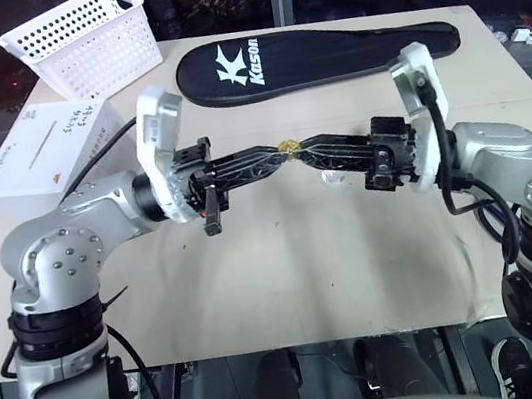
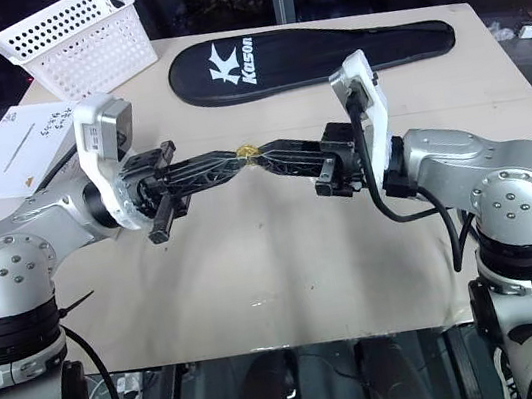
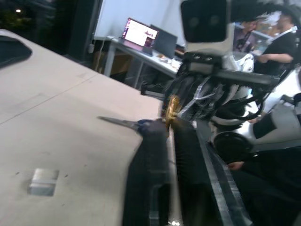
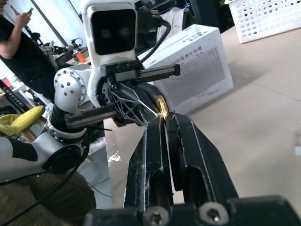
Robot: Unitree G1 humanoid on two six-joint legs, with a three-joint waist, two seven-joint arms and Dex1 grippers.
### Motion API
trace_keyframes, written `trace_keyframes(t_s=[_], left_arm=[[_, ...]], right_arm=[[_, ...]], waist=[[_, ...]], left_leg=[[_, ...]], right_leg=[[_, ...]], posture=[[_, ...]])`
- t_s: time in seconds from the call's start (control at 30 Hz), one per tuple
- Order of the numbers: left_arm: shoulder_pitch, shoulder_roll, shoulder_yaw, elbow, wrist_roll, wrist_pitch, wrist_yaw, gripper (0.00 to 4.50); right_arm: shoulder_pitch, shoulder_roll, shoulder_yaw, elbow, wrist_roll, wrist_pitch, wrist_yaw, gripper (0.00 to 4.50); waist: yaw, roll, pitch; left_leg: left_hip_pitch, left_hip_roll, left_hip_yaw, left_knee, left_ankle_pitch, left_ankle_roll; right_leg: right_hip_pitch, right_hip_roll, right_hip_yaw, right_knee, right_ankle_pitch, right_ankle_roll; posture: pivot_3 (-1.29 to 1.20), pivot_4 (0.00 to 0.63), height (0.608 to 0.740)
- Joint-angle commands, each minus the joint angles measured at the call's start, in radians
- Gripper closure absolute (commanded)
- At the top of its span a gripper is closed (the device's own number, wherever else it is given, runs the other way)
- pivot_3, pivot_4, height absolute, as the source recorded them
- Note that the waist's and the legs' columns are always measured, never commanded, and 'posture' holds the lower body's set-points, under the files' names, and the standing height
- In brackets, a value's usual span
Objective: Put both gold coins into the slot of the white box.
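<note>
**A:** Scanning from the left: the large white cardboard box (image 1: 43, 146) sits at the worktop's (image 1: 288, 277) left edge, its narrow dark slot (image 1: 37, 150) facing up, a white perforated plastic basket (image 1: 79, 42) behind it.

**B:** And the coin?

**A:** Mid-air over the middle. The left gripper (image 1: 276, 150) has its fingers pressed together, the right gripper (image 1: 300, 146) likewise, tip to tip, with one small shiny gold coin (image 1: 288, 144) pinched at the meeting point.

**B:** Whose grip is it?

**A:** Can't tell. That's the risk: if one side lets go before the other truly has it, the coin drops onto the worktop, well away from the slot.
</note>
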Motion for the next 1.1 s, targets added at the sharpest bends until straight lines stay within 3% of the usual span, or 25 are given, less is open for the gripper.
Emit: trace_keyframes(t_s=[0.03,0.27,0.37,0.57,0.7,0.83,0.97,1.1], left_arm=[[-0.02,-0.002,0.032,-0.003,-0.027,0.003,0.006,4.47],[-0.013,-0.013,0.063,0.0,-0.056,0.01,0.034,4.47],[0.011,-0.003,0.106,-0.01,-0.08,0.02,0.073,4.5],[0.073,0.105,0.295,0.04,-0.1,0.032,0.186,4.5],[0.039,0.204,0.387,0.134,-0.026,0.021,0.308,4.5],[0.032,0.366,0.375,0.291,0.155,-0.003,0.319,4.5],[-0.109,0.534,0.234,0.527,0.24,0.127,0.234,4.5],[-0.302,0.568,0.098,0.715,0.379,0.089,0.172,4.5]], right_arm=[[-0.003,-0.006,0.014,-0.041,0.055,-0.021,0.005,4.5],[0.009,-0.01,0.039,-0.043,0.005,-0.09,0.004,4.5],[0.024,-0.021,0.058,-0.05,-0.023,-0.134,0.026,3.55],[0.014,-0.163,0.196,-0.021,-0.359,-0.347,0.131,0.71],[-0.015,-0.156,0.219,0.045,-0.482,-0.545,0.241,0.71],[-0.066,-0.133,0.256,0.112,-0.564,-0.675,0.335,0.71],[-0.103,-0.102,0.258,0.158,-0.554,-0.671,0.378,0.71],[-0.128,-0.07,0.221,0.176,-0.499,-0.654,0.411,0.71]], waist=[[0.0,0.0,0.0],[0.0,0.0,0.0],[0.0,0.0,0.0],[-0.002,0.0,0.0],[-0.001,0.0,0.001],[-0.004,-0.001,0.002],[0.006,-0.002,0.003],[0.019,-0.003,0.003]], left_leg=[[0.0,0.0,0.0,0.0,0.0,0.0],[0.0,0.0,0.0,0.0,0.0,0.0],[0.0,0.0,0.0,0.0,0.0,0.0],[0.0,0.0,0.0,0.0,0.0,0.0],[0.0,0.0,0.0,0.0,0.0,0.0],[0.0,0.0,0.0,-0.001,0.0,0.0],[0.0,0.0,0.0,-0.001,0.0,0.0],[-0.001,0.0,0.0,0.0,0.0,0.0]], right_leg=[[0.0,0.0,0.0,0.0,0.0,0.0],[0.0,0.0,0.0,0.0,0.0,0.0],[0.0,0.0,0.0,0.0,0.0,0.0],[0.0,0.0,0.0,0.0,0.0,0.0],[0.0,0.0,0.0,0.0,0.0,0.0],[-0.001,0.001,0.0,0.0,0.0,0.0],[-0.001,0.0,-0.002,0.0,0.0,0.0],[-0.001,-0.001,-0.003,-0.001,0.0,0.0]], posture=[[0.0,0.15,0.726],[0.0,0.15,0.726],[0.0,0.15,0.726],[0.0,0.15,0.726],[0.0,0.15,0.726],[0.0,0.15,0.726],[0.0,0.15,0.726],[0.0,0.15,0.726]])
